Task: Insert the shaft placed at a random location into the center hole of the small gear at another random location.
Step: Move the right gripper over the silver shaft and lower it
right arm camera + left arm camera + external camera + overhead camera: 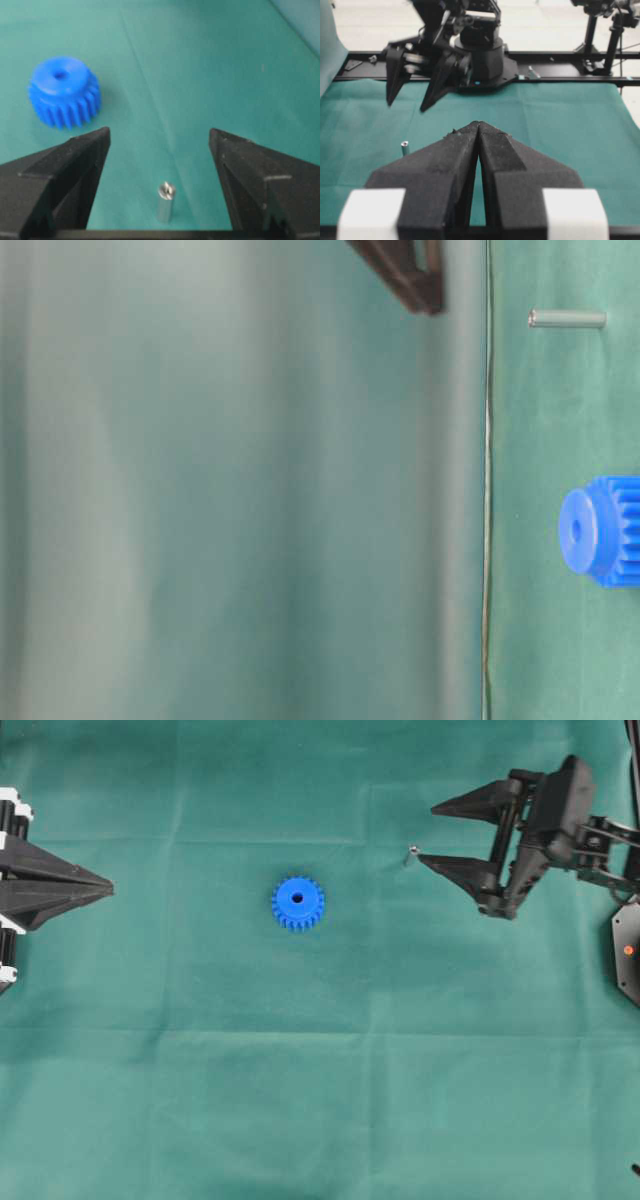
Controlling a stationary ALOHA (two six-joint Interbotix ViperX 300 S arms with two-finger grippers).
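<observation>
The small gear (297, 903) lay flat on the green cloth (320, 1100), a little toward 10 o'clock from the middle of the overhead view. The center hole (297, 899) faced up and had nothing in it. The shaft (411, 853) stood upright on the cloth at about 2 o'clock from the gear, well apart from it. The right gripper (425, 834) sat at 2 o'clock with its two fingers spread wide apart. The shaft was near the tip of one finger, and in the right wrist view it stood between both fingers, touching neither. The left gripper (108, 886) waited at 9 o'clock with its fingers pressed together, holding nothing.
</observation>
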